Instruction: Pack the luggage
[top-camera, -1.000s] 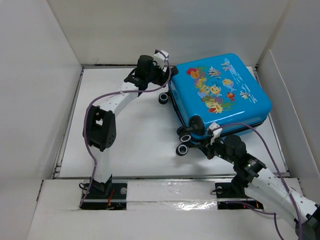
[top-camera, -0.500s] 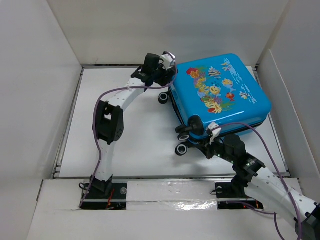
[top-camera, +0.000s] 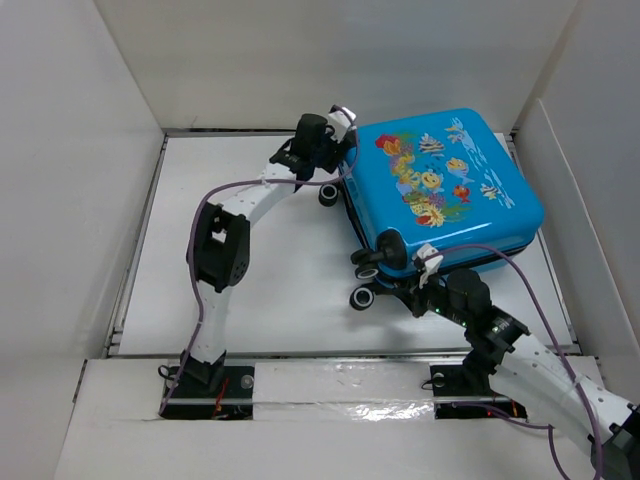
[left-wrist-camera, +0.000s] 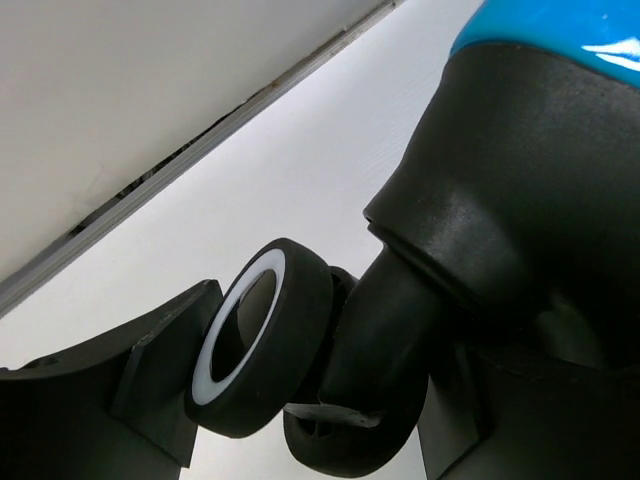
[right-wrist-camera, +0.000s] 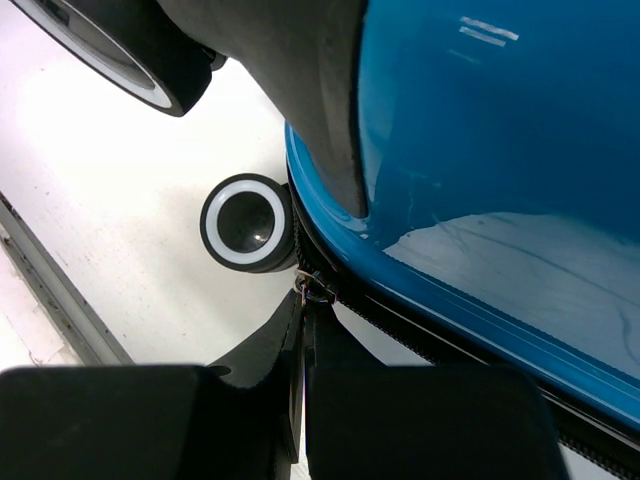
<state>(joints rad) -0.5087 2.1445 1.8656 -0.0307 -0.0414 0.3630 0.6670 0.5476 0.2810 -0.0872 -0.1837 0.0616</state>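
The luggage (top-camera: 440, 180) lies closed and flat on the matte white surface (top-camera: 270, 290), toward its far right. Its glossy bright-blue hard shell faces up, with rounded corners and a cartoon fish and coral print. The left claw (top-camera: 336, 160) sits at the case's far-left corner, jaws apart and straddling a caster wheel (left-wrist-camera: 262, 335). That wheel is smooth black rubber with a white ring, under a rounded black moulded housing. The right claw (right-wrist-camera: 303, 320) is at the near edge, fingers together and clamped on the thin metal zipper pull (right-wrist-camera: 310, 290) beside the black zipper track (right-wrist-camera: 450, 335).
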